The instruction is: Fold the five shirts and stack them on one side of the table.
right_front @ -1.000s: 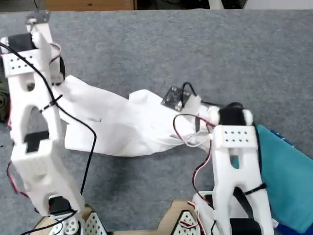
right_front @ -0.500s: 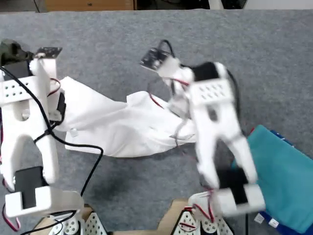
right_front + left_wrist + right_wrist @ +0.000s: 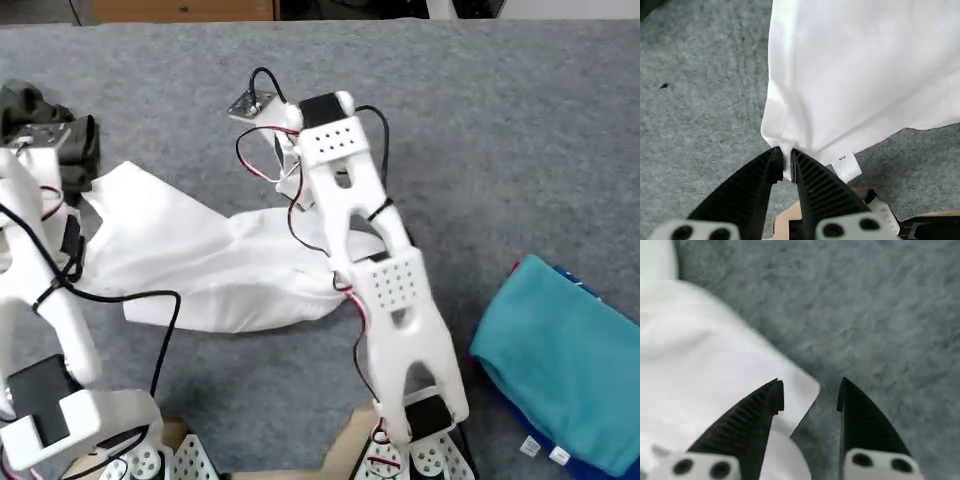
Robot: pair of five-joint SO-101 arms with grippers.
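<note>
1. High view, what changed: a second ago the right arm [image 3: 350, 210] reached to about mid-desk, at the right end of the white shirt [image 3: 200, 265]. It has since swung across the shirt, and its wrist now hangs over the shirt's far edge, mid-desk. The left arm [image 3: 40, 300] has drawn back toward the left edge, taking the shirt's left corner with it. We judge that the right arm has let go and is seeking a fresh hold, so the fold itself has not begun.
2. High view, the shirt: it lies crumpled and stretched lengthwise across the left half of the grey desk [image 3: 520, 130], not flat. A folded teal shirt [image 3: 560, 370] sits at the front right corner, well apart. A dark green bundle [image 3: 30, 105] lies at the left edge.
3. Left wrist view: the left gripper [image 3: 784, 162] is clenched on a bunched edge of the white shirt, with cloth pinched between its black fingers. A small label [image 3: 846, 165] hangs just beside the pinch. The fabric looks thin, plain and softly creased.
4. Right wrist view: the right gripper [image 3: 810, 390] is partly open and holds nothing. One finger hangs over a rounded corner of the white shirt, the other over bare desk.
</note>
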